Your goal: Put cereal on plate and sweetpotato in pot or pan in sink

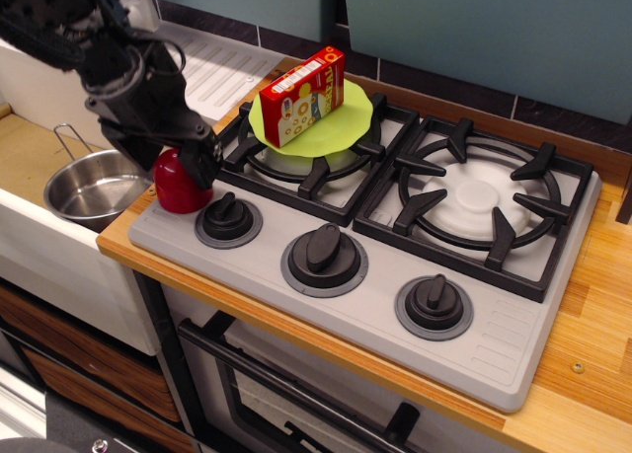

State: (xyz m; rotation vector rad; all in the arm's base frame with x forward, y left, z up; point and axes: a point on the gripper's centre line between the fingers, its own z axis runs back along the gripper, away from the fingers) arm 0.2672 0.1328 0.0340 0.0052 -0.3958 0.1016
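Stove corner, seen from the front. The black gripper (176,162) straddles the sweetpotato (179,185), its fingers spread to either side of the red dome, which sits on the grey stove panel beside the sink (39,157). The pot (95,188) lies in the sink, just left. The cereal (302,96) rests on the plate (341,125).

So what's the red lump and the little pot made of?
The sweetpotato looks like smooth, glossy plastic: it has bright highlights and one even red colour. The pot looks like shiny steel, silvery and mirror-like inside, with a thin wire handle.
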